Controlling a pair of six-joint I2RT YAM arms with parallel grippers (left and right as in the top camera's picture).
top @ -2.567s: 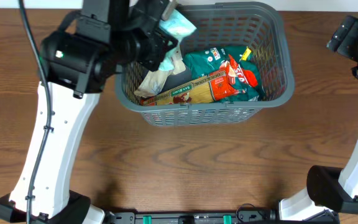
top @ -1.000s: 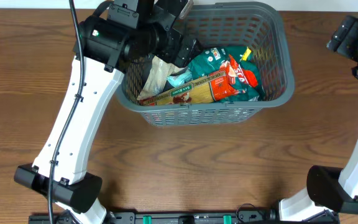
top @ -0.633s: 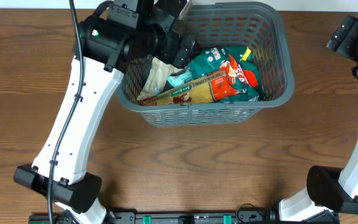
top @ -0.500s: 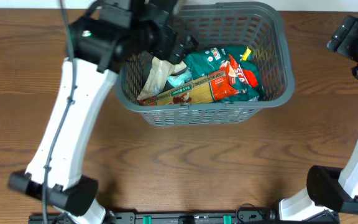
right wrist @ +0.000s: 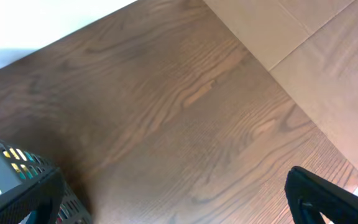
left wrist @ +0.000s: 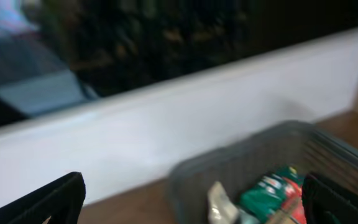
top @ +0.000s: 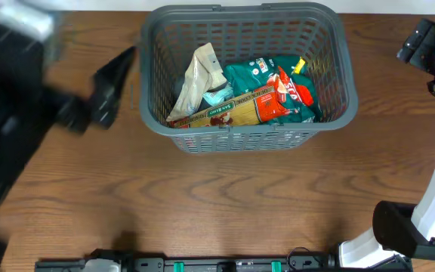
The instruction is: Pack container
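The container (top: 338, 68), a dark grey lattice basket, stands at the back middle of the table. Inside lie a green packet (top: 259, 79), a red packet (top: 291, 91), a long brown pasta packet (top: 229, 112), a beige bag (top: 201, 72) and a small pale blue packet (top: 217, 96). My left gripper (top: 97, 102) is a motion-blurred shape left of the basket, outside it, open and empty. Its wrist view shows the container (left wrist: 247, 165) ahead between wide-apart fingers (left wrist: 48, 202). My right gripper (top: 427, 54) hangs open and empty at the far right.
A white wall (left wrist: 166, 124) runs behind the table's back edge. In the right wrist view the basket's corner (right wrist: 39, 167) sits at lower left, bare wood (right wrist: 185, 112) lies below, and the table's edge meets a tan floor (right wrist: 328, 62).
The left arm has pulled out of the basket and swung fast to the left. The pale blue packet it carried earlier now lies in the basket. The right arm has not moved.
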